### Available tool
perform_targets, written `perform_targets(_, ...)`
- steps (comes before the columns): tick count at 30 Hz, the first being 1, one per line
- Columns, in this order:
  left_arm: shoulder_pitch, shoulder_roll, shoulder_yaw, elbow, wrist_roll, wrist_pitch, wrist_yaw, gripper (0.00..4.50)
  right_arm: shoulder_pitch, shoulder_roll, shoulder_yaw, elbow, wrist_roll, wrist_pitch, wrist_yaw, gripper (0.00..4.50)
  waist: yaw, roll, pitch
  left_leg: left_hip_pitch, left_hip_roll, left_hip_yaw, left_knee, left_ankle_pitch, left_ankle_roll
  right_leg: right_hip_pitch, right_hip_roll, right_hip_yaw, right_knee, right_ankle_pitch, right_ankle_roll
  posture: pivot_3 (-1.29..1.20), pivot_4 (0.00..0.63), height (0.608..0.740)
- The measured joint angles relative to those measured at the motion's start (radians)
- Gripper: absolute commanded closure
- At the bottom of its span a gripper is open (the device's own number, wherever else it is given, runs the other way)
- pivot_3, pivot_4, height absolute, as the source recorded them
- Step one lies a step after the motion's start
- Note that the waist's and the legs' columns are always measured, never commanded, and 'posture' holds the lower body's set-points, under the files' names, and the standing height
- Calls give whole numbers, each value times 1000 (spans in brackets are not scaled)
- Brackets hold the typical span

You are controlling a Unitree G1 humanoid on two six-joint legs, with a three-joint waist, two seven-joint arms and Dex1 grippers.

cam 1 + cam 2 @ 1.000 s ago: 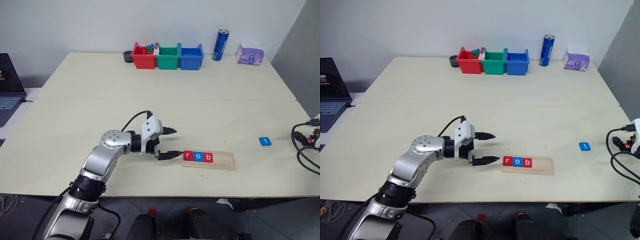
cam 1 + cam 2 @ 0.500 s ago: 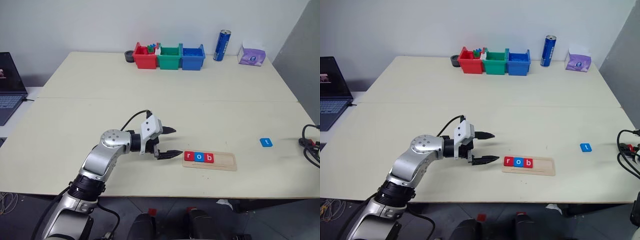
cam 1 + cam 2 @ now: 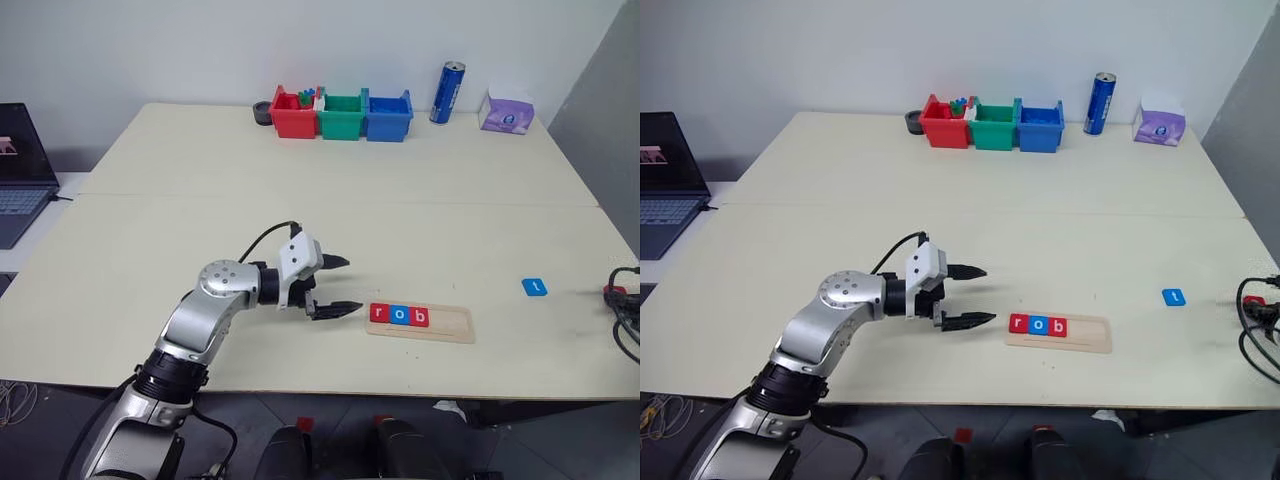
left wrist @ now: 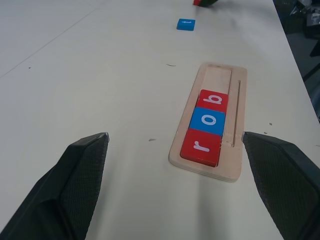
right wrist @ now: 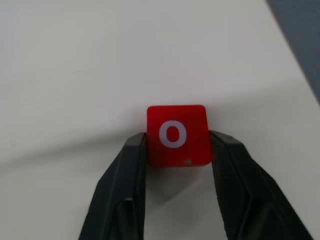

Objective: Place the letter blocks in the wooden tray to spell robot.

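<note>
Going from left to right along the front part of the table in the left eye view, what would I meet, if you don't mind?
Left tool → wooden tray holding the r block, o block, b block → blue t block.

Through the left wrist camera I see my left end effector (image 4: 175, 150) with its two black fingers (image 4: 75, 175) spread wide, nothing between them but the pale surface (image 4: 100, 75). Ahead lies the wooden tray (image 4: 207, 122), holding a red r block (image 4: 201, 147), a blue o block (image 4: 210, 120) and a red b block (image 4: 213, 99), touching in a row. Its far end is bare. Well beyond lies a blue block (image 4: 186, 24).
</note>
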Motion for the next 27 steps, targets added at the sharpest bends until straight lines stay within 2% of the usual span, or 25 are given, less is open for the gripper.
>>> perform_targets(5,5,5,2,-2,0,-9,2,0,309,151,-81,-626,126,266,-66,3054,-4,3,-2,0,0,0,0,0,0,0,0,1,1,-3,5,0,150,740)
perform_targets(10,5,6,2,-2,-1,-12,2,0,405,347,-75,-1020,242,474,-187,3054,-6,3,-2,1,0,1,1,0,0,0,1,1,1,-3,5,0,150,740)
perform_targets(15,8,7,3,-4,-2,-12,2,0,367,459,-7,-1133,235,525,-313,3054,-4,3,-2,1,-1,2,1,0,0,-1,0,1,1,-3,6,0,150,740)
perform_targets(21,32,14,24,-6,-6,-11,2,0,314,473,34,-1102,181,519,-393,3054,-3,3,-2,-4,0,2,0,0,0,-7,0,1,1,-3,6,0,150,740)
perform_targets(27,41,16,27,-14,-5,-11,17,0,304,500,36,-1092,174,510,-396,936,-3,3,-2,-4,0,2,0,0,0,-7,0,1,1,-3,5,0,150,740)
